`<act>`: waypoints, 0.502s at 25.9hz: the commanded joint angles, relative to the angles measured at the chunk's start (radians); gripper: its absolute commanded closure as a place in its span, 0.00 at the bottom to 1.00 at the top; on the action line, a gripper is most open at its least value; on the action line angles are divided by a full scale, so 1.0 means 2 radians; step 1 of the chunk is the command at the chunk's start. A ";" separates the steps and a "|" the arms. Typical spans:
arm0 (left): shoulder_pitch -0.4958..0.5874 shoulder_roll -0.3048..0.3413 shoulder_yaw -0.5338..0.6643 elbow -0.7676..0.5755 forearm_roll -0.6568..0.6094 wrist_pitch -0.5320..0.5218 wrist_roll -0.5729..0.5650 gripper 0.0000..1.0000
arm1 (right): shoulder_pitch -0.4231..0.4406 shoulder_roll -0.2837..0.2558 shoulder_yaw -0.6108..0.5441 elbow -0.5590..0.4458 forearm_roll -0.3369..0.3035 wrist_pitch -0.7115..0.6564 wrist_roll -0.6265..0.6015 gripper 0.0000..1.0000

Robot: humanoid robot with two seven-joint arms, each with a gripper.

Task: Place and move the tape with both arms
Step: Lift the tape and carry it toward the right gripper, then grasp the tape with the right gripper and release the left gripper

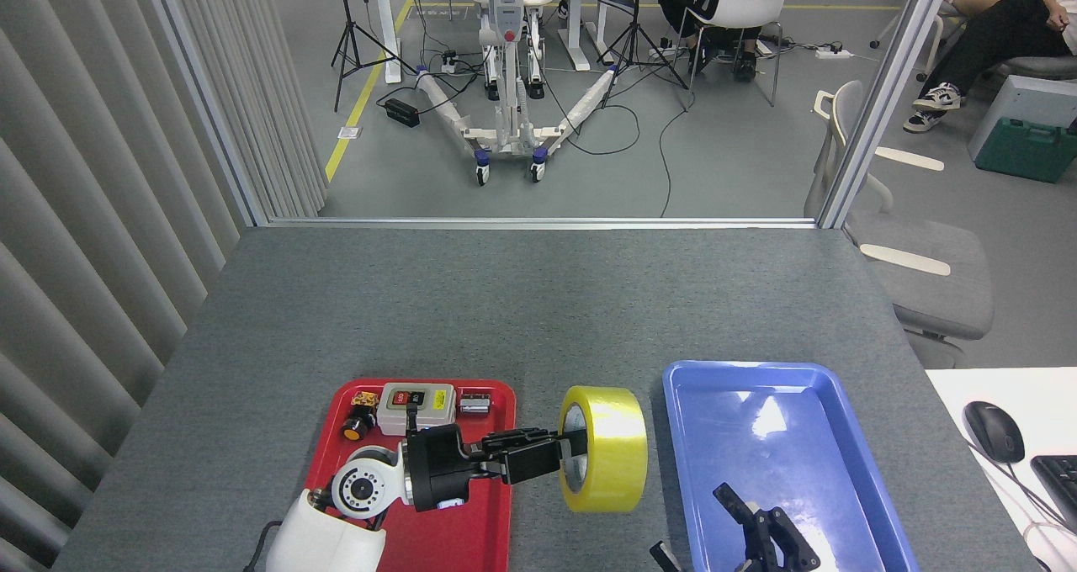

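Observation:
The yellow tape (612,449) hangs on edge above the grey table, in the gap between the red tray (481,528) and the blue tray (791,446). My left gripper (570,447) reaches in horizontally from the left and is shut on the roll, with fingers (530,452) gripping its left rim and white core. My right gripper (692,521) shows at the bottom edge over the blue tray's near left corner. It is turned toward the left and stands open with nothing in it, a short way below and right of the tape.
At the red tray's far end lie a grey switch box (414,409), a small orange-black part (360,412) and a small metal piece (474,405). A mouse (993,431) sits on a white desk at the right. Beyond the table's far edge is a metal frame.

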 commanded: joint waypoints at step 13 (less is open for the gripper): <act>0.016 -0.001 -0.025 0.001 -0.006 -0.054 -0.002 1.00 | -0.008 -0.001 0.090 -0.023 0.029 -0.013 0.002 0.06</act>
